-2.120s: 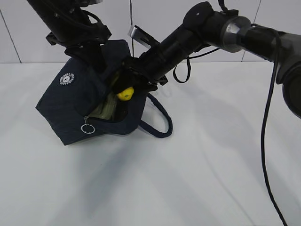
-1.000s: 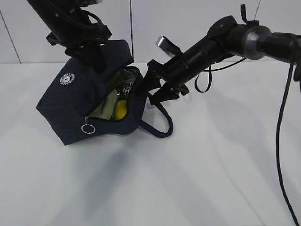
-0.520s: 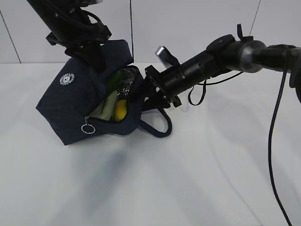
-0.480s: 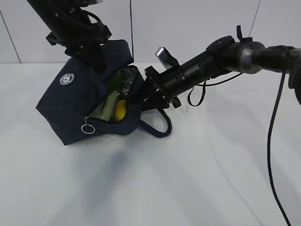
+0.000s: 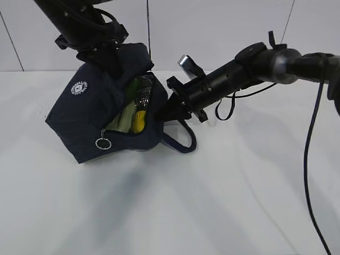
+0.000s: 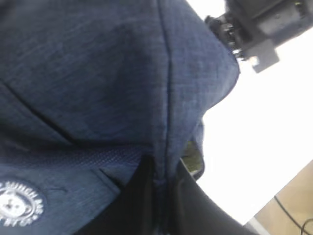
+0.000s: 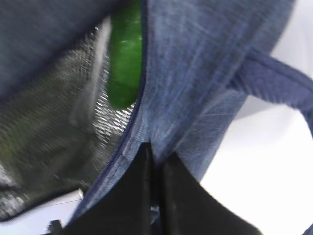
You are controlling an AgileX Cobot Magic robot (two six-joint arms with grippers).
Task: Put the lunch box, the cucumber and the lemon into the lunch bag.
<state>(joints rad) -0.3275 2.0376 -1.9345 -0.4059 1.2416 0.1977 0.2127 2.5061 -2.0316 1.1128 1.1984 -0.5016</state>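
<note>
The right end effector (image 7: pixel 155 183) is pinched shut on the bag's zippered rim, while the left end effector (image 6: pixel 159 196) clamps a fold of fabric at the top of the lunch bag (image 5: pixel 87 114), holding it tilted with its mouth open toward the right. Inside, against the silver lining, the cucumber (image 7: pixel 125 61) stands up beside the lemon (image 5: pixel 138 121) and the pale green-lidded lunch box (image 5: pixel 123 121). One handle loop (image 5: pixel 180 142) trails on the white surface (image 5: pixel 212 202).
</note>
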